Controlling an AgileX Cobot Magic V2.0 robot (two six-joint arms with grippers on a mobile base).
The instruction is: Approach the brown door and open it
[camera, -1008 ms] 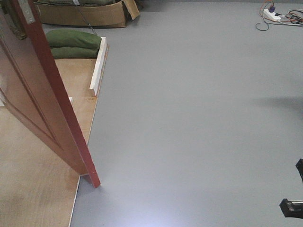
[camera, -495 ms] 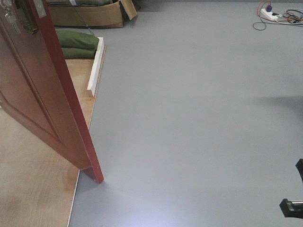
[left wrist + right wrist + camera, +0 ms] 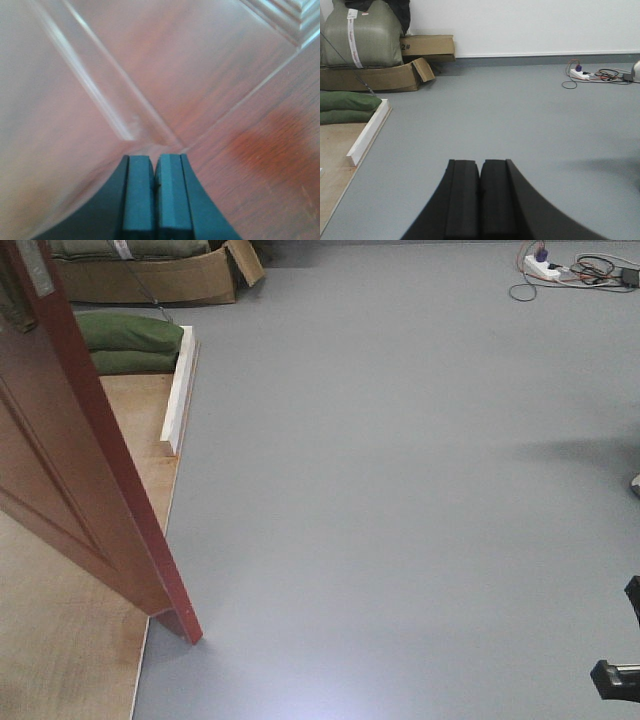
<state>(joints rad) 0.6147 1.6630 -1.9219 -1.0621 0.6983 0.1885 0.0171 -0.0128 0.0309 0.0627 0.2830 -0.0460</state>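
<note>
The brown door stands ajar at the left of the front view, its narrow edge toward me and its bottom corner on the grey floor. A lock plate shows at the top of that edge; the lever handle is out of frame. My left gripper is shut with nothing in it, and the door's glossy recessed panel fills the view just past its tips. My right gripper is also shut and empty, pointing over open grey floor away from the door.
A plywood base lies under the door, with a white wooden brace along the far part of its right edge. Green bags and a cardboard box sit behind. A power strip with cables lies far right. A black arm part shows bottom right.
In the front view the box, brace and power strip have slid left. The door's lever, seen at top left half a second ago, is now out of frame.
</note>
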